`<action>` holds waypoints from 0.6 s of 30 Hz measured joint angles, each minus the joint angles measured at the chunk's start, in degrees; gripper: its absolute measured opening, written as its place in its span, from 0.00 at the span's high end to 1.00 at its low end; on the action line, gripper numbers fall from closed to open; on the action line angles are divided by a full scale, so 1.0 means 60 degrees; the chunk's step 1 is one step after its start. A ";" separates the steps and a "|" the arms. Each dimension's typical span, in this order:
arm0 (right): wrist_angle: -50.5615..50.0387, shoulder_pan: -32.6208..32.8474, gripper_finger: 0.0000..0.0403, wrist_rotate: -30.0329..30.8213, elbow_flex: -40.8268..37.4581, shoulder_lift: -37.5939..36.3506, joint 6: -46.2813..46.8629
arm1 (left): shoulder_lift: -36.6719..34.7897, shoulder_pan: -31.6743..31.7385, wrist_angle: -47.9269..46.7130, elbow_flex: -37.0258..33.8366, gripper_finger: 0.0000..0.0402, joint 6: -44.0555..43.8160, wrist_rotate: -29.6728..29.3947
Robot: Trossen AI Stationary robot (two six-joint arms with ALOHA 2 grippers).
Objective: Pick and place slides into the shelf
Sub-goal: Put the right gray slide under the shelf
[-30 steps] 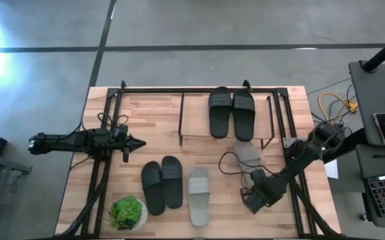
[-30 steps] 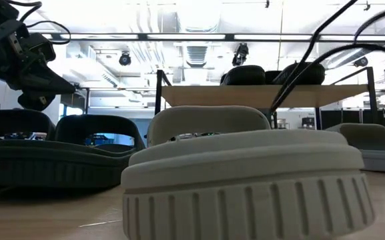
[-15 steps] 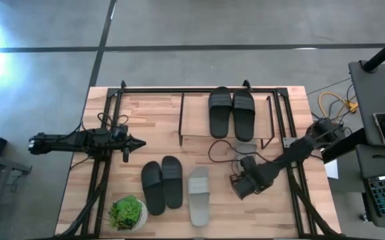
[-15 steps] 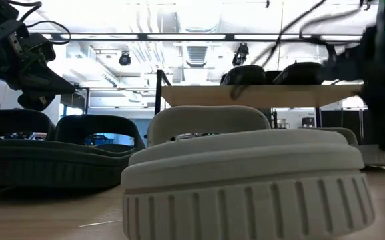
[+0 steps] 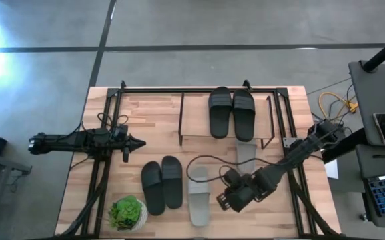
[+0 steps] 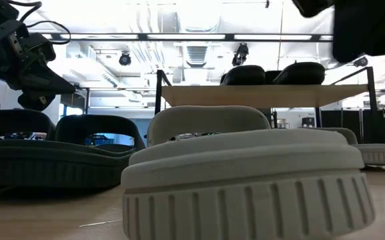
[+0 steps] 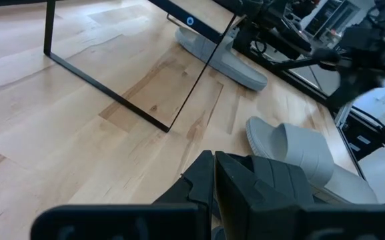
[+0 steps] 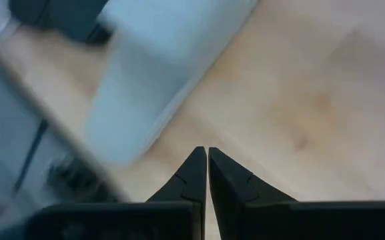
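No brand mark, label or readable writing shows on any of the slides, the shelf or the arms in these views.

The shelf [image 5: 195,130] is a low rack with a thin black metal frame and a light wooden top board, standing at the far middle of the wooden surface [image 5: 279,220]. One black pair of slides [image 5: 231,112] lies side by side on the right part of its board; in the low view their dark rounded straps rise above the board's edge. A second black pair [image 5: 162,184] lies on the surface in front of the shelf, toward the left, the two sandals touching along their length. Just to their right lies a single light grey slide [image 5: 198,196], plain rubber with a wide strap and a ribbed sole edge that fills the foreground of the low view. Its mate, the other light grey slide [image 5: 246,153], lies apart from it near the shelf's right front corner, partly hidden by the right arm. A green potted plant [image 5: 128,213] stands at the near left of the surface.

The right hand [image 5: 231,199] hangs over the surface just right of the nearer grey slide, its fingers clenched together on nothing; its wrist view shows the two dark tips meeting over bare wood beside a pale sandal. The left hand [image 5: 136,141] waits over the left side of the surface, pointing toward the shelf, also clenched and empty.
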 joint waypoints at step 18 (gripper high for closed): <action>-0.6159 -0.1768 0.98 0.1053 0.3045 0.2527 0.0406 | 0.0000 0.0000 0.0001 0.0004 1.00 0.0001 0.0000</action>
